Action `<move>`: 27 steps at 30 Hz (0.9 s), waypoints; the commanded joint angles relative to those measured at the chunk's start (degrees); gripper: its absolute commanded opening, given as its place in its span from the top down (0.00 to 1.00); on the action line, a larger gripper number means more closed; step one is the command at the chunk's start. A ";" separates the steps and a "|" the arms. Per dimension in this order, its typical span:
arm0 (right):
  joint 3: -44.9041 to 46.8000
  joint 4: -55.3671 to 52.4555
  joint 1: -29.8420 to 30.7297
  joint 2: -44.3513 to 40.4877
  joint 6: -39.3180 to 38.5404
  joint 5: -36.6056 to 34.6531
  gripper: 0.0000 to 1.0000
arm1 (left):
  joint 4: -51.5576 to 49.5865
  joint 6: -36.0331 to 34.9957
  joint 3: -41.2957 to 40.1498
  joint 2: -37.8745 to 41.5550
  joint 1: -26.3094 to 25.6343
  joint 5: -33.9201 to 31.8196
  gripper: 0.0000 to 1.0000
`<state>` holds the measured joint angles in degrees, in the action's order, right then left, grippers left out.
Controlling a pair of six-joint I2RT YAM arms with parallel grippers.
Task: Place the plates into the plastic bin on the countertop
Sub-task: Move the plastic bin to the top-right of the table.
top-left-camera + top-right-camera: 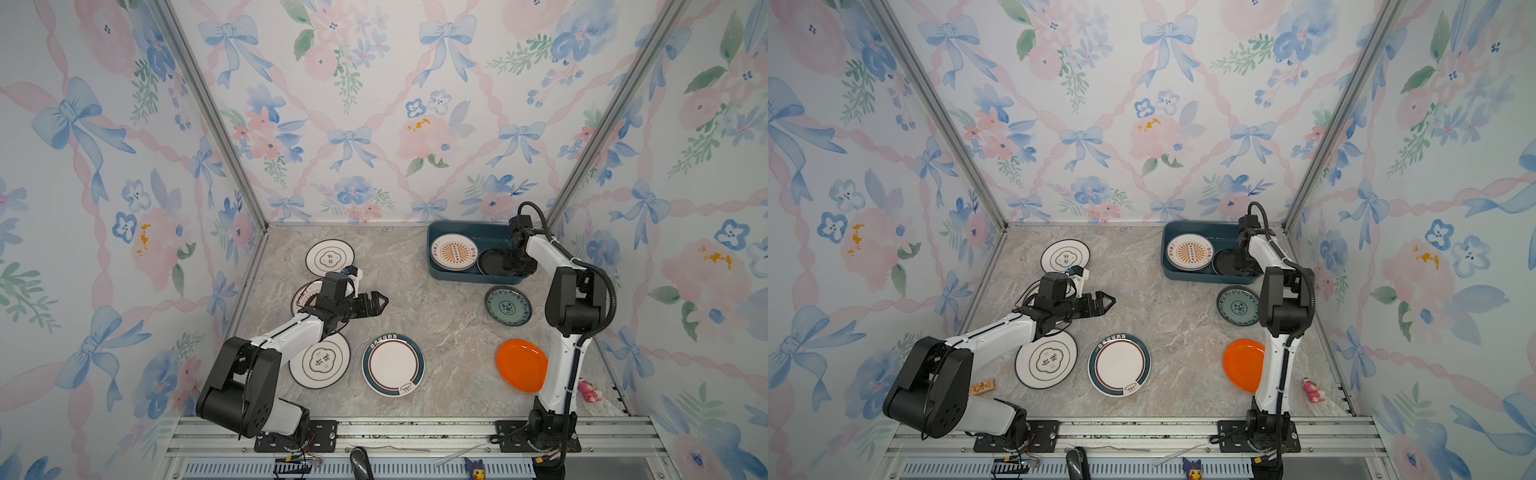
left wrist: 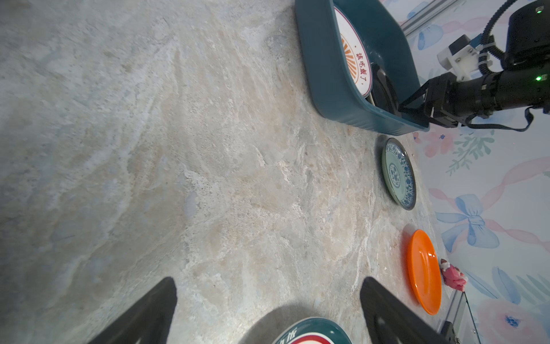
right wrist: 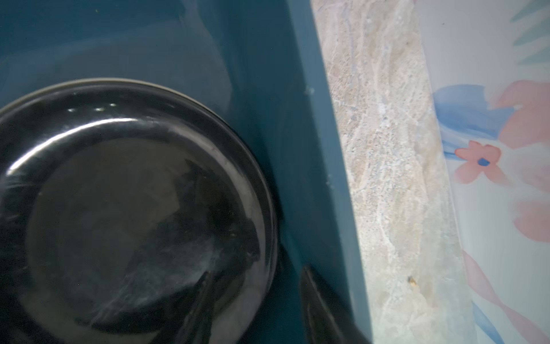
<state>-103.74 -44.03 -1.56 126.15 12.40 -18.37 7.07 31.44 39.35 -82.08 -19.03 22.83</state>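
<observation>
The dark teal plastic bin [image 1: 461, 276] with rounded corners stands far right on the veined, marble-patterned beige counter [image 1: 415, 299]. Inside it are a round white plate with orange sunburst [image 1: 453, 252] and, to its right, a glossy black round plate [image 3: 134, 208]. The right gripper [image 1: 510, 262] reaches down at the black plate (grasping or released, I cannot tell). The left gripper [image 1: 379, 302] hangs spread wide and empty at middle-left.
</observation>
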 commanded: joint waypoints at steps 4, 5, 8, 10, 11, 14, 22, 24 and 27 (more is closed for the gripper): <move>0.08 -0.93 0.88 -1.08 -0.81 -0.52 0.48 | -1.59 -1.29 0.53 1.22 0.31 -2.40 0.02; 0.74 -0.26 1.28 -2.38 -0.59 0.45 0.48 | -1.18 -1.13 0.20 1.34 0.31 -2.68 0.02; 3.52 2.40 2.79 -7.49 -0.09 5.21 0.48 | -0.74 -0.95 -0.21 1.20 0.42 -2.84 0.02; 4.95 3.41 3.83 -11.07 0.08 9.59 0.47 | -0.54 -0.99 -0.49 1.53 0.39 -2.96 0.02; 5.97 4.04 4.49 -13.14 0.25 12.42 0.47 | -0.36 -1.01 -0.86 1.82 0.42 -3.18 0.02; 9.64 5.35 6.65 -19.21 0.52 20.56 0.47 | 0.20 -0.94 -1.53 2.27 0.81 -3.60 0.02; 29.12 11.13 13.31 -33.98 4.92 41.38 0.46 | 0.31 -0.96 -1.93 3.70 2.30 -2.74 0.02; 33.52 11.43 16.19 -36.89 5.65 41.64 0.46 | 0.06 -1.29 -2.17 3.99 2.67 -2.79 0.02; 41.35 15.35 20.19 -41.23 9.66 42.55 0.46 | 0.02 -1.56 -2.35 4.11 3.03 -2.95 0.02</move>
<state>-66.96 -31.77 15.73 88.07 17.85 19.84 6.26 31.38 37.93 -78.91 -16.45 20.12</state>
